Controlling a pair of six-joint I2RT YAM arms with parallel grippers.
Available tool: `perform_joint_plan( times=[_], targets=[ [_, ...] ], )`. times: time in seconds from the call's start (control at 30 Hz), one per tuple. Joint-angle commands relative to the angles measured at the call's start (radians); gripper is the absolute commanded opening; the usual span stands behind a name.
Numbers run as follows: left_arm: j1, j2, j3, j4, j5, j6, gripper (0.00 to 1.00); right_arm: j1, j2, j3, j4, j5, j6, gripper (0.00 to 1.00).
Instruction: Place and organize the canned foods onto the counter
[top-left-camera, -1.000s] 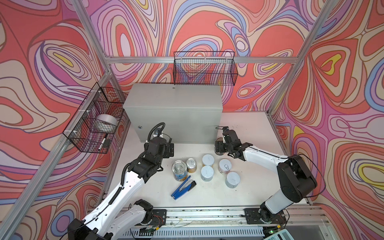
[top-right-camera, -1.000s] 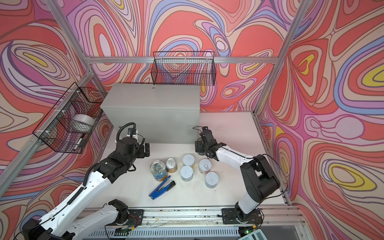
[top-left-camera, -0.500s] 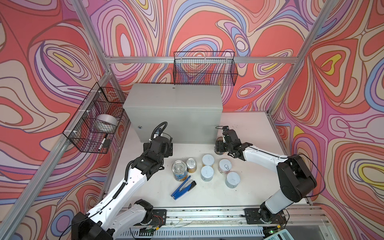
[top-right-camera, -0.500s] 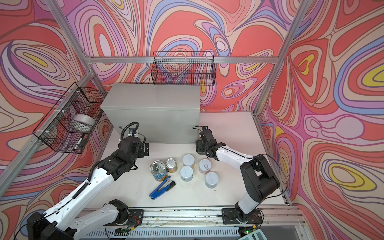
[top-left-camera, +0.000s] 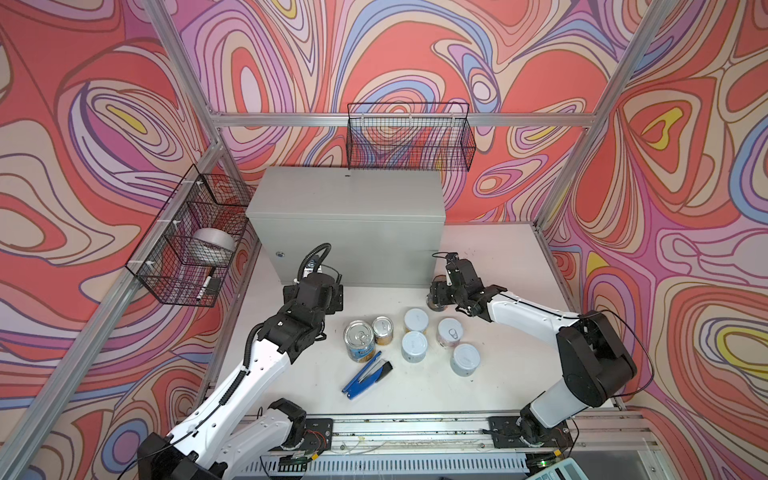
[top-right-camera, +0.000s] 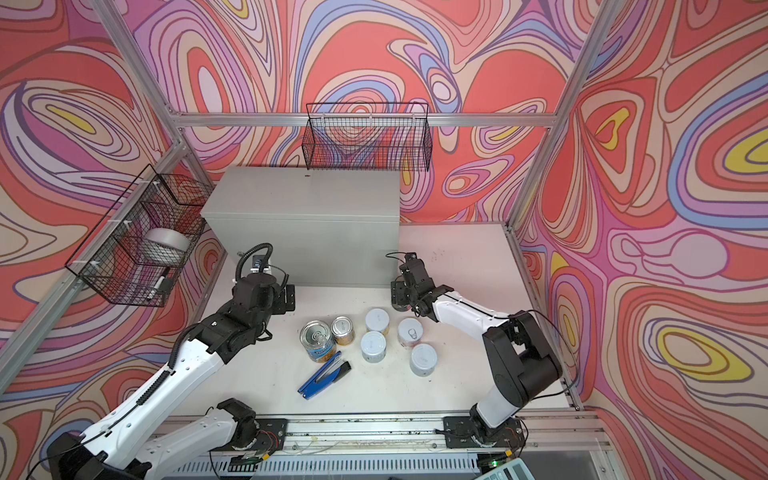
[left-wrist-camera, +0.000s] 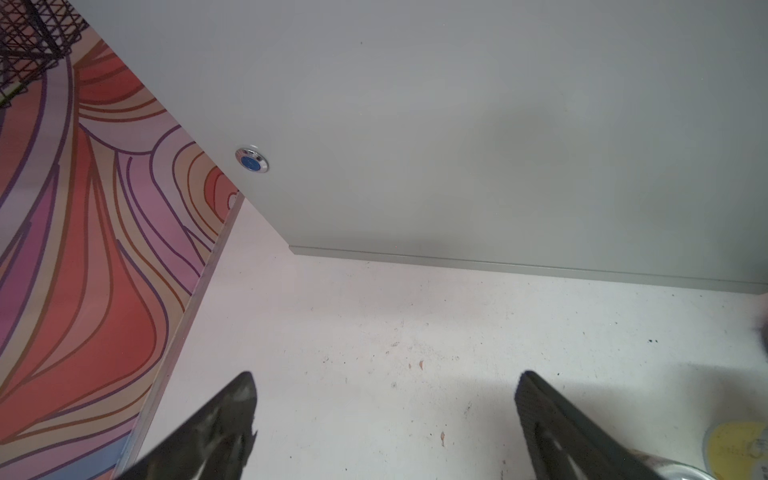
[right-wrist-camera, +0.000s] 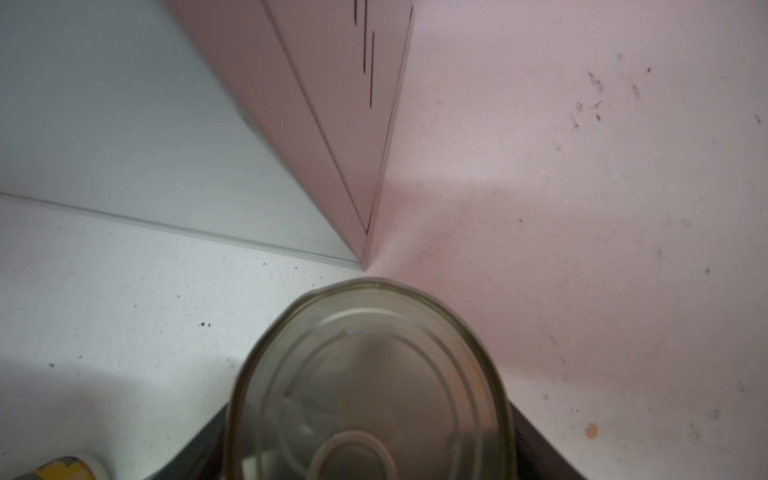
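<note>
1. Right tool (top-left-camera: 439, 299) has its two dark fingers closed on a tin with a silver top (right-wrist-camera: 370, 386). The tin fills the gap between the fingers.
2. This tin is just in front of the right near corner of the grey cabinet (top-left-camera: 349, 232). I cannot tell if it sits on the white surface (top-left-camera: 490, 257) or hangs just over it.
3. Left tool (left-wrist-camera: 384, 384) is wide open and holds nothing. It hovers over the white surface on the near side of the grey cabinet, not far from the small round lock (left-wrist-camera: 252, 160).
4. Six more tins stand up on the white surface, between the two arms and on the near side of the grey cabinet.
5. On the left of this group is the blue tin (top-left-camera: 359, 336) with a shiny top. The small yellow tin (top-left-camera: 382, 329) stands just beside it on the right.
6. Four white-lid tins stand to the right of those two: one far (top-left-camera: 416, 320), one in the middle (top-left-camera: 414, 345), one with a ring pull (top-left-camera: 450, 331), and one nearest and most to the right (top-left-camera: 465, 358).
7. A blue stapler (top-left-camera: 365, 374) lies on the near side of the blue tin, just beside it.
8. A black wire basket (top-left-camera: 166, 266) hangs on the left wall with a silver tape roll (top-left-camera: 214, 245) inside. Another wire basket (top-left-camera: 409, 141) hangs on the far wall, above the grey cabinet.
</note>
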Motion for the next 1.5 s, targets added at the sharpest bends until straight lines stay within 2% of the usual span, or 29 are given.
perform_joint_plan(
  times=[0.0,0.43,0.53,0.67,0.77,0.87,1.1,1.2,1.3,1.47],
  targets=[
    [-0.003,0.016,0.057,-0.053,0.009,-0.029,1.00,0.004,-0.070,0.009,0.059,-0.005,0.024,0.55],
    [-0.004,0.068,0.085,-0.030,0.105,-0.047,1.00,0.002,-0.138,0.032,0.015,-0.006,0.035,0.54],
    [-0.003,0.060,0.088,-0.026,0.245,0.007,0.96,0.001,-0.158,0.043,-0.027,0.009,0.047,0.54],
    [-0.004,0.041,0.127,-0.060,0.357,-0.012,0.97,-0.002,-0.203,0.048,-0.070,0.030,0.066,0.54],
    [-0.006,0.018,0.146,-0.074,0.434,-0.003,0.97,-0.005,-0.249,0.044,-0.069,-0.025,0.055,0.54],
    [-0.005,-0.012,0.144,-0.057,0.503,-0.002,0.91,-0.006,-0.274,0.065,-0.099,-0.053,0.067,0.54],
    [-0.028,-0.038,0.108,0.001,0.637,0.014,0.93,-0.007,-0.317,0.128,-0.175,-0.112,0.084,0.54],
    [-0.072,-0.033,0.101,0.017,0.671,0.044,0.93,-0.007,-0.330,0.159,-0.219,-0.134,0.080,0.54],
    [-0.159,-0.002,0.107,0.034,0.671,0.101,0.93,-0.007,-0.337,0.178,-0.235,-0.168,0.074,0.54],
    [-0.314,0.115,0.151,0.040,0.602,0.187,0.95,-0.008,-0.337,0.217,-0.249,-0.232,0.078,0.53]
  ],
)
